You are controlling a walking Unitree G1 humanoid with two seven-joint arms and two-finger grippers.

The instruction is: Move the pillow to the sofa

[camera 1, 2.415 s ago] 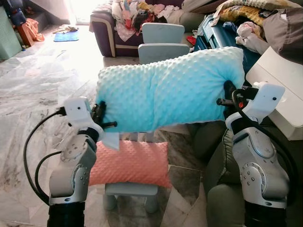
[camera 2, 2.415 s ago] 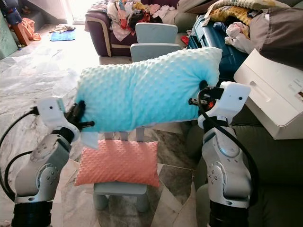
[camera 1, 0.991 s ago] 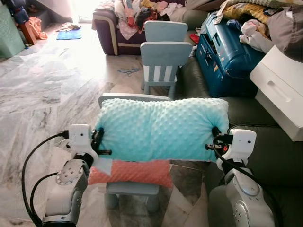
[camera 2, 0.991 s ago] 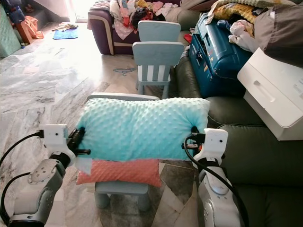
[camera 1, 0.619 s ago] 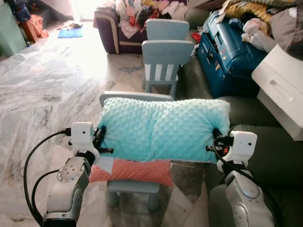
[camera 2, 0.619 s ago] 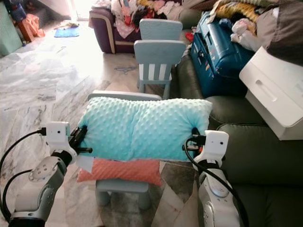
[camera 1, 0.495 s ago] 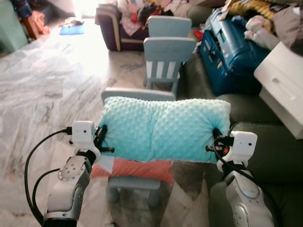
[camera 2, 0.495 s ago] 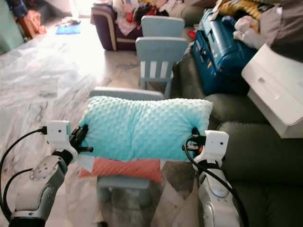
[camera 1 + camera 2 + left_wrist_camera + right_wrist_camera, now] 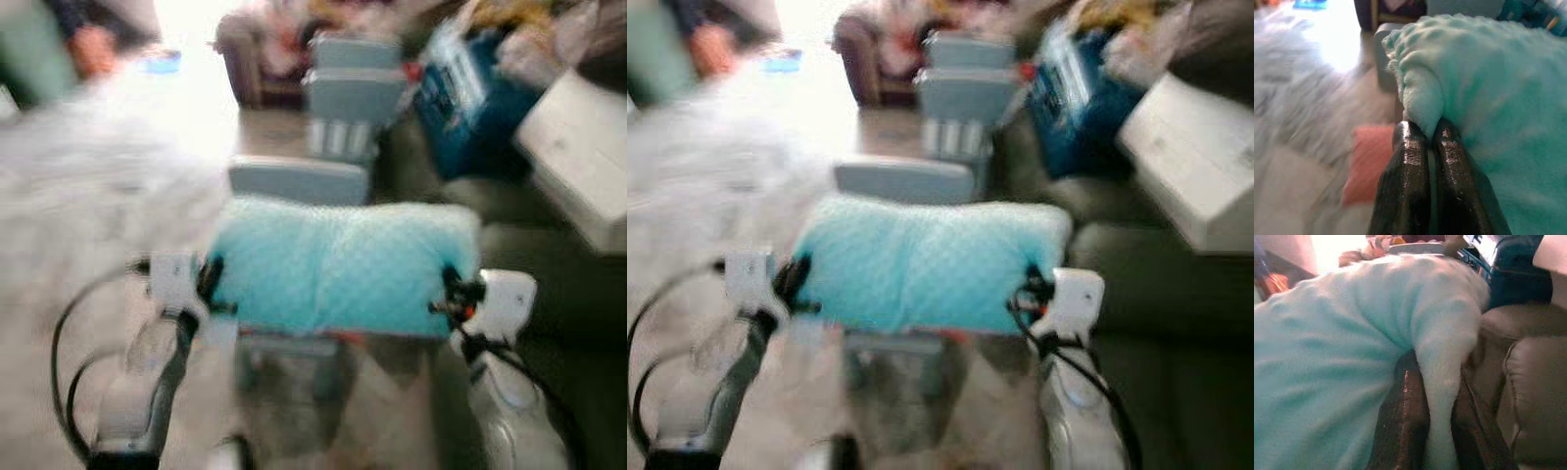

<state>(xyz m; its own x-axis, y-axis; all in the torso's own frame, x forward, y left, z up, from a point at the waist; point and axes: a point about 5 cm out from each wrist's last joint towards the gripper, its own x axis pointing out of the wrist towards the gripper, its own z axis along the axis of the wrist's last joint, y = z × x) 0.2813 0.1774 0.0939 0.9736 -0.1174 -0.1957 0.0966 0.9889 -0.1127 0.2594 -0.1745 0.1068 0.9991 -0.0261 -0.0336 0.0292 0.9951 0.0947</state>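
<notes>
My left claw [image 9: 1424, 131] and right claw [image 9: 1435, 377] each pinching an end of the plush, dimpled turquoise pillow [image 9: 343, 264] — aloft over a pale blue chair [image 9: 299, 179], dark leathery sofa [image 9: 1161, 284] beside, view blurred.

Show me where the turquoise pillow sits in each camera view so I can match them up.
Left eye view: turquoise pillow centre, blurred, stretched between left gripper and right gripper.
Right eye view: centre, between the same grippers.
Left wrist view: upper right, an edge pinched in the black fingers.
Right wrist view: left and centre, a fold between the fingers.
Shared landmark: blue suitcase.
</notes>
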